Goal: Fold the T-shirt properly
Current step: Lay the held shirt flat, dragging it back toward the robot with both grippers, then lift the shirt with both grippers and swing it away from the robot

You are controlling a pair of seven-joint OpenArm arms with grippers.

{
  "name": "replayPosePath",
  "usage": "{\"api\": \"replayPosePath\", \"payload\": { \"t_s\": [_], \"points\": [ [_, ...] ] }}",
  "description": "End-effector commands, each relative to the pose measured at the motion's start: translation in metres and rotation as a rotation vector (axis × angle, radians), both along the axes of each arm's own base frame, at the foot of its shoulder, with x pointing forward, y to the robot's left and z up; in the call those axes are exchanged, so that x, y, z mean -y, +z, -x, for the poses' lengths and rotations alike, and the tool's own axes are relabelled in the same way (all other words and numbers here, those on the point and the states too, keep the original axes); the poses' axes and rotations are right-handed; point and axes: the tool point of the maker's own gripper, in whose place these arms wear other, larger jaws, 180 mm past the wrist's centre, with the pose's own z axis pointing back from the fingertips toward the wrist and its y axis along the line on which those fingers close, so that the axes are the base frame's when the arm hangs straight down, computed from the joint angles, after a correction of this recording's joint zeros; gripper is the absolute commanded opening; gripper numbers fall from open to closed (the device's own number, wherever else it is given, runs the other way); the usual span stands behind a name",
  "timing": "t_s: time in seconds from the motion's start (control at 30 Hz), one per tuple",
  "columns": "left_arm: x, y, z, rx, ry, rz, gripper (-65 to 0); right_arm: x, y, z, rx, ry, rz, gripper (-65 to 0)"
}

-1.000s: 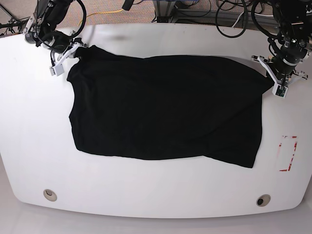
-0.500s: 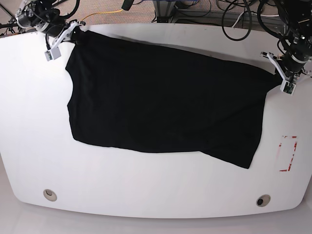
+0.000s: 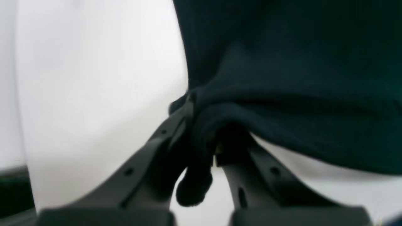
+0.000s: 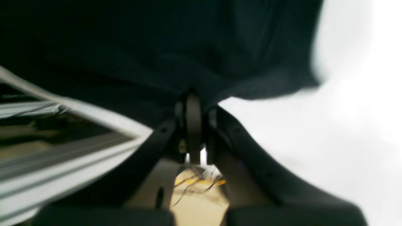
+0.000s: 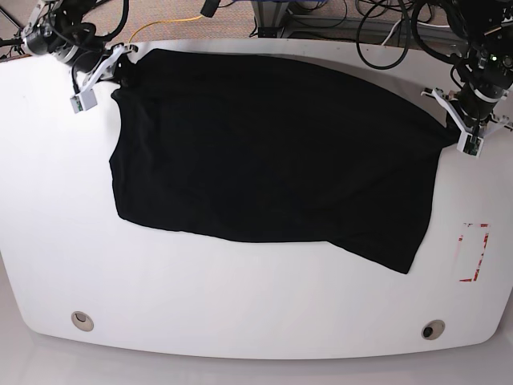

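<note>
The black T-shirt (image 5: 272,152) lies spread across the white table (image 5: 240,305), stretched between my two grippers. My left gripper (image 5: 455,128), at the right of the base view, is shut on the shirt's right corner; the left wrist view shows its fingers (image 3: 176,131) pinching a bunched fold of black fabric (image 3: 282,78). My right gripper (image 5: 120,68), at the far left of the base view, is shut on the shirt's upper left corner; in the right wrist view the cloth (image 4: 157,47) hangs from the closed fingers (image 4: 193,119).
Cables (image 5: 385,32) and a yellow cord (image 5: 172,22) lie beyond the table's far edge. A red-marked label (image 5: 473,253) sits at the right side of the table. Two round grommets (image 5: 80,320) (image 5: 433,330) sit near the front edge.
Both grippers have kept hold and pulled the shirt toward the far edge. The top hem is now higher and bowed toward the far edge, and the bottom edge has slid up the table.
</note>
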Motion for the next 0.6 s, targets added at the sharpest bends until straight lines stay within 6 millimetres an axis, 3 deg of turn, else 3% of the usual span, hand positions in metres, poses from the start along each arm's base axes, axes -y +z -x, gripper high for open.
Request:
{"api": "replayPosePath", "payload": {
  "t_s": [0.0, 0.3, 0.57],
  "points": [
    [0.004, 0.029, -0.022, 0.112, -0.02, -0.004, -65.0, 0.007, 0.02, -0.023, 0.09, 0.008, 0.021, -65.0],
    [0.022, 0.08, -0.089, 0.233, -0.024, -0.047, -65.0, 0.025, 0.082, -0.107, 0.335, 0.026, 0.079, -65.0],
    [0.039, 0.135, -0.13, 0.345, -0.057, -0.094, -65.0, 0.039, 0.111, -0.174, 0.394, 0.061, 0.14, -65.0]
  ]
}}
